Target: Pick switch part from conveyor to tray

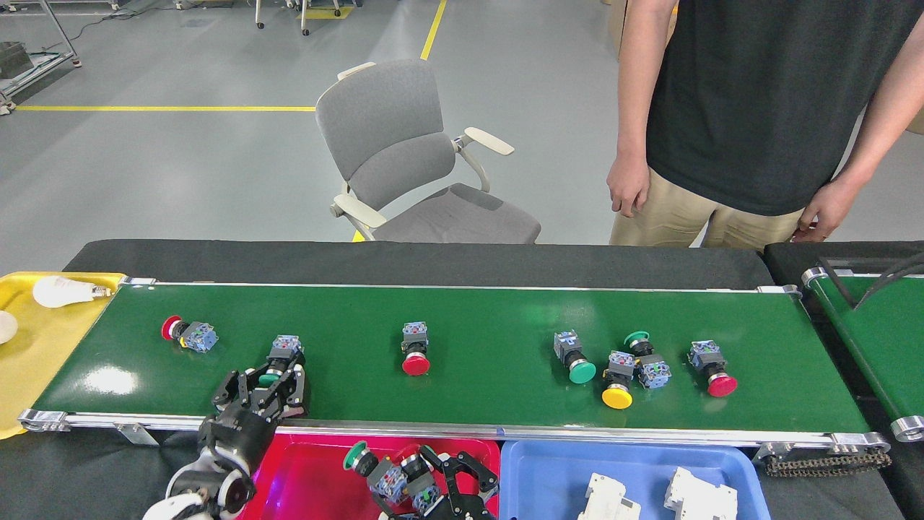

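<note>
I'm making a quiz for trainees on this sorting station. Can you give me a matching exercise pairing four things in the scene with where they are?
Things:
1. light bulb
2. yellow-capped switch
3. white parts
4. office chair

Places:
A. on the conveyor, right part
B. on the floor beyond the belt
C. in the yellow tray
D. in the blue tray

Pairs: 1-C, 2-A, 3-D, 4-B

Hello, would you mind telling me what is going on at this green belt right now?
The left gripper is closed around a green-capped push-button switch on the glossy dark-green conveyor. The right gripper has just released two switches, one green-capped and one red-capped, into the red plastic tray. Six more switches lie on the belt, and a person stands behind it.
</note>
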Controlling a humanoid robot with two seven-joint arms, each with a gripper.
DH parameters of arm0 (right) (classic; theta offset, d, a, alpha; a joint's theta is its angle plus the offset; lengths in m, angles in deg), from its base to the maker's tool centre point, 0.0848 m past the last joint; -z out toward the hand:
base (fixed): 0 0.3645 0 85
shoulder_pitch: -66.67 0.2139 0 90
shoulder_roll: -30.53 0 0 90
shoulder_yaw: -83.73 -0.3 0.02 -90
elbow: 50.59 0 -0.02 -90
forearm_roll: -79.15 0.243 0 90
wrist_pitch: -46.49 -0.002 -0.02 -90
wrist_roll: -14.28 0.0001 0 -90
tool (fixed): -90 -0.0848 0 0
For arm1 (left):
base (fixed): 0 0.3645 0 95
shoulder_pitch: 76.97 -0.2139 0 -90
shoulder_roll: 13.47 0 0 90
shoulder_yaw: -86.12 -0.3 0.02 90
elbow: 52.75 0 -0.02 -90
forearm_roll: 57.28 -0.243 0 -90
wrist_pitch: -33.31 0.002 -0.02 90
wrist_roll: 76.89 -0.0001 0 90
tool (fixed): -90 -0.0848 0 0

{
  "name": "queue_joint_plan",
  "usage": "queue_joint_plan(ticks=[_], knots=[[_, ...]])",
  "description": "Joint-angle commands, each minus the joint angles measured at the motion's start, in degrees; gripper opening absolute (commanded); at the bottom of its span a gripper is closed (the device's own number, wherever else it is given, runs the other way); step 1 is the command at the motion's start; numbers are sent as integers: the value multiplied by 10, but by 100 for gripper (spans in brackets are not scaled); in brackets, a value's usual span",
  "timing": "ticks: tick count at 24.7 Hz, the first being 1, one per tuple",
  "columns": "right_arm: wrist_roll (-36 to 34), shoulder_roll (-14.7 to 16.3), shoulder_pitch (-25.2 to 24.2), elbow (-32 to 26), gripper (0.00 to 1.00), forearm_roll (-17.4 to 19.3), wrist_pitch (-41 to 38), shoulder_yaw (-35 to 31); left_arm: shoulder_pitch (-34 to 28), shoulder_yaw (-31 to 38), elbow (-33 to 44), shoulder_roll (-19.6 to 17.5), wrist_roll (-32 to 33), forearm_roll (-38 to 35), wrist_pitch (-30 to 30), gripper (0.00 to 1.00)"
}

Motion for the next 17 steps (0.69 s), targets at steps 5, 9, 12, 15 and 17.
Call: queue_joint_plan(ticks=[5, 9, 12, 15, 17], knots=[[-34, 61, -116, -125, 100, 0, 45, -125, -145, -4, 129, -6, 22, -1, -89, 100], [-143, 53, -194, -123, 100, 1, 199, -245, -155, 1, 135, -5, 22, -1, -89, 100], [-157, 51, -217, -119, 100, 11, 256, -263, -153, 31, 142, 6, 21, 2, -75, 100], [-156, 45, -200, -117, 100, 18, 257, -259, -129, 50, 139, 24, 18, 3, 96, 100], [-145, 24, -163, -101, 100, 9, 259, -241, -111, 52, 134, 20, 18, 2, 132, 100]])
